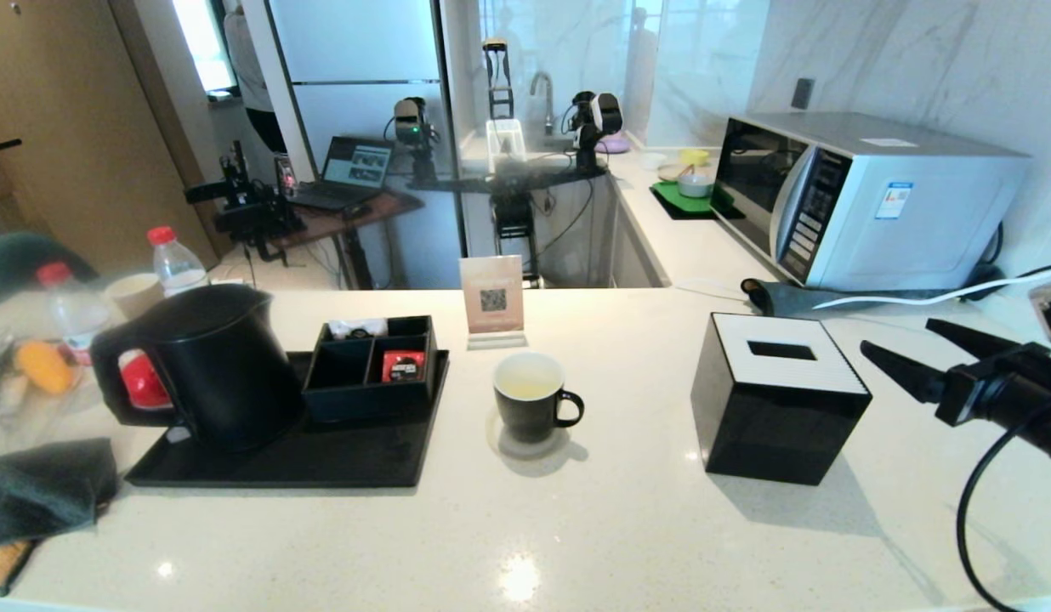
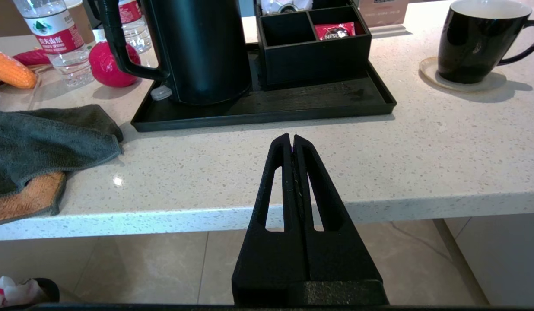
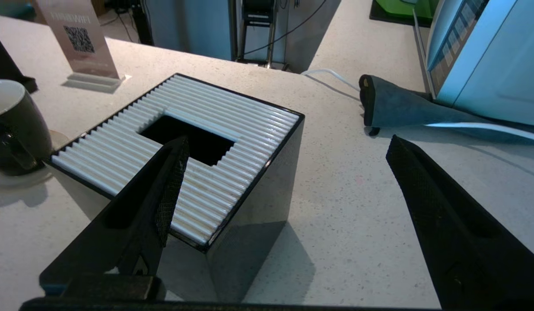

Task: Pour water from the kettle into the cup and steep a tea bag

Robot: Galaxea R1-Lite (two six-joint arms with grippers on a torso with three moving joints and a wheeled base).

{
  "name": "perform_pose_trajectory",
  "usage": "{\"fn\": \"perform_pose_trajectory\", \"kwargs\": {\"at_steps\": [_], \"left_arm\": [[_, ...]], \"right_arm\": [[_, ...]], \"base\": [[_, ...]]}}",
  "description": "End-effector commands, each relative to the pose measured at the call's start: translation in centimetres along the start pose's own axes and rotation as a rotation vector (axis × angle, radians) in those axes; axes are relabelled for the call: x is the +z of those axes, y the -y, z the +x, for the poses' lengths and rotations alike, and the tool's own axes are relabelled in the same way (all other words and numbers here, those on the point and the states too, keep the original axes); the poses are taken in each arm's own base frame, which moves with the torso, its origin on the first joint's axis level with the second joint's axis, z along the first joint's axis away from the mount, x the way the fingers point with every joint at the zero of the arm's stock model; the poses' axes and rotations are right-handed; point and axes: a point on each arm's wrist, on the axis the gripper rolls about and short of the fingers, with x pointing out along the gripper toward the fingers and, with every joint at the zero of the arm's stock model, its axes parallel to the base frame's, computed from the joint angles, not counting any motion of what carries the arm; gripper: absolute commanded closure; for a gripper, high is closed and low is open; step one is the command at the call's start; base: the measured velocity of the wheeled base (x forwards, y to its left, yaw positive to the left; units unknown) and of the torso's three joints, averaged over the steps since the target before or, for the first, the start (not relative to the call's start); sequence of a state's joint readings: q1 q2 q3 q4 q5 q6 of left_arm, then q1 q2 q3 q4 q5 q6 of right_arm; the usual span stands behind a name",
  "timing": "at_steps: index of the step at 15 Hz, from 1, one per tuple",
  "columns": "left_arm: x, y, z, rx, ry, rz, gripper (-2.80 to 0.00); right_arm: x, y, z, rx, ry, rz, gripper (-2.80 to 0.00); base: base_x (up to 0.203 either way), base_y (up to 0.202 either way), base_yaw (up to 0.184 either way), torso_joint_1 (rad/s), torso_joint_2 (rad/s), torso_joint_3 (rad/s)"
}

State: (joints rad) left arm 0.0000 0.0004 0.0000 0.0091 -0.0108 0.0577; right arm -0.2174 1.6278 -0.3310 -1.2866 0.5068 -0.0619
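One tissue box (image 1: 779, 395) beside cup (image 1: 532, 398)

A pale speckled stone counter (image 1: 576, 527) carries everything. At its left a flat black tray (image 1: 321, 463) lies on it. Near the left edge a dark grey cloth (image 1: 41, 484) is bunched over an orange one (image 2: 29, 196). Further back on the left stand two red-capped bottles (image 1: 173, 259), a red ball (image 2: 109, 65) and an orange item (image 1: 42, 367). In the middle a round coaster (image 2: 463, 82) sits, with a QR-code sign (image 1: 492, 299) behind it. To the right stands a black tissue box (image 1: 776, 408); far right, a microwave (image 1: 866, 200) and a folded grey cloth (image 1: 785, 297).
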Motion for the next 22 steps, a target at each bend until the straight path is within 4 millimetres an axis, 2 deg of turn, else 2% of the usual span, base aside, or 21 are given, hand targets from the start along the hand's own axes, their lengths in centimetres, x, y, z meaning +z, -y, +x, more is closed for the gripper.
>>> {"fn": "perform_pose_trajectory", "kwargs": {"at_steps": [1,7,8,16,22], "left_arm": [[0.0,0.0,0.0,0.0,0.0,0.001,0.0],[0.0,0.0,0.0,0.0,0.0,0.001,0.0],[0.0,0.0,0.0,0.0,0.0,0.001,0.0],[0.0,0.0,0.0,0.0,0.0,0.001,0.0],[0.0,0.0,0.0,0.0,0.0,0.001,0.0]], "right_arm": [[1.0,-0.2,-0.8,-0.007,0.038,0.001,-2.8],[2.8,-0.3,-2.7,-0.045,0.097,-0.006,-2.8],[3.0,-0.5,-3.0,-0.045,0.099,-0.004,0.0],[4.5,-1.8,-5.4,-0.05,0.152,0.009,0.0],[5.2,-2.9,-8.3,-0.089,0.143,0.011,0.0]], "base": [[0.0,0.0,0.0,0.0,0.0,0.0],[0.0,0.0,0.0,0.0,0.0,0.0],[0.0,0.0,0.0,0.0,0.0,0.0],[0.0,0.0,0.0,0.0,0.0,0.0],[0.0,0.0,0.0,0.0,0.0,0.0]]}}
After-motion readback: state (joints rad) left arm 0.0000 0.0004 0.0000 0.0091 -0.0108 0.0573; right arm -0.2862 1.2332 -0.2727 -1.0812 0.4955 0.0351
